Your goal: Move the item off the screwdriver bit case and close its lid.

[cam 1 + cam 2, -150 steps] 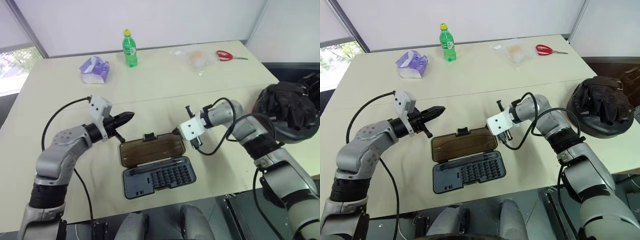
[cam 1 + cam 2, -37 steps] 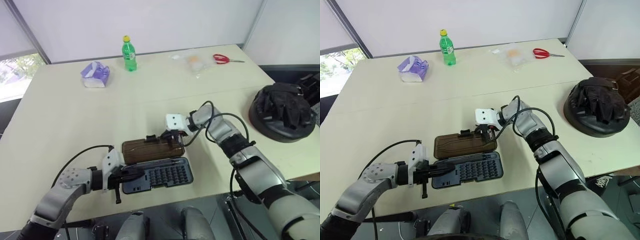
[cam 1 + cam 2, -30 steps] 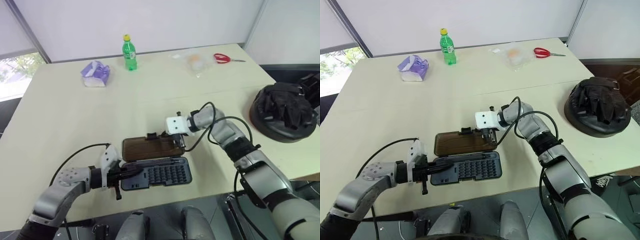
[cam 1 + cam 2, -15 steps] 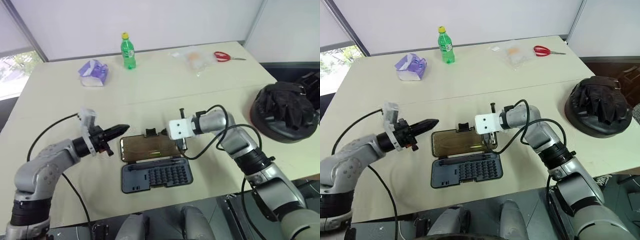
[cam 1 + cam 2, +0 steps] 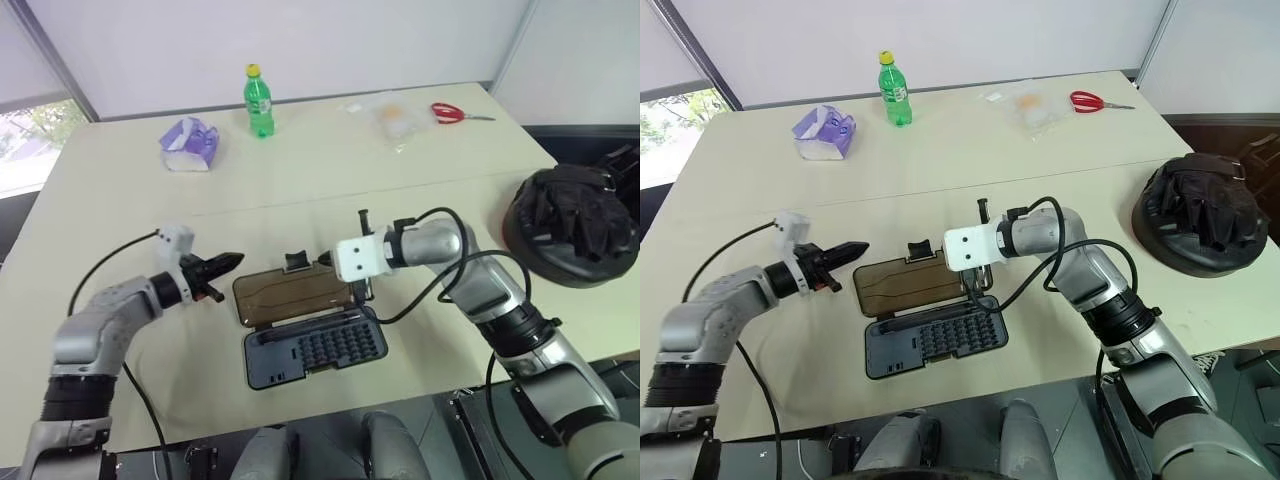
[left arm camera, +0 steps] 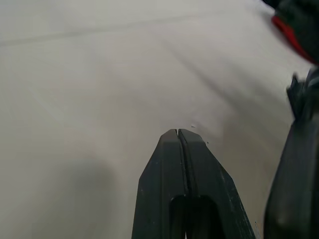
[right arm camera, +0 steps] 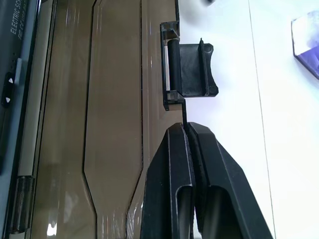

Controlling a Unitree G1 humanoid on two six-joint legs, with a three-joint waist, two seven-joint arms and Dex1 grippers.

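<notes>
The screwdriver bit case [image 5: 312, 348] lies open near the table's front edge, rows of bits showing in its tray. Its smoky brown lid [image 5: 295, 296] is folded back behind the tray, with the black latch [image 5: 296, 262] on its far rim. My right gripper [image 7: 185, 127] is shut, its tips at the lid's far rim beside the latch [image 7: 192, 69]; I cannot tell whether it pinches the rim. My left gripper [image 5: 228, 262] is shut and empty, hovering just left of the lid. The item [image 5: 575, 225], a black lumpy mound on a round base, sits on the table's right edge, far from the case.
At the back of the table stand a green bottle [image 5: 259, 100], a purple tissue pack [image 5: 188, 143], a clear plastic bag [image 5: 392, 115] and red scissors [image 5: 455, 112]. Bare tabletop [image 5: 120, 230] lies left of the case.
My left gripper has left the tray's left end and moved up and away to a spot left of the lid. My right gripper has risen slightly at the lid's far rim.
</notes>
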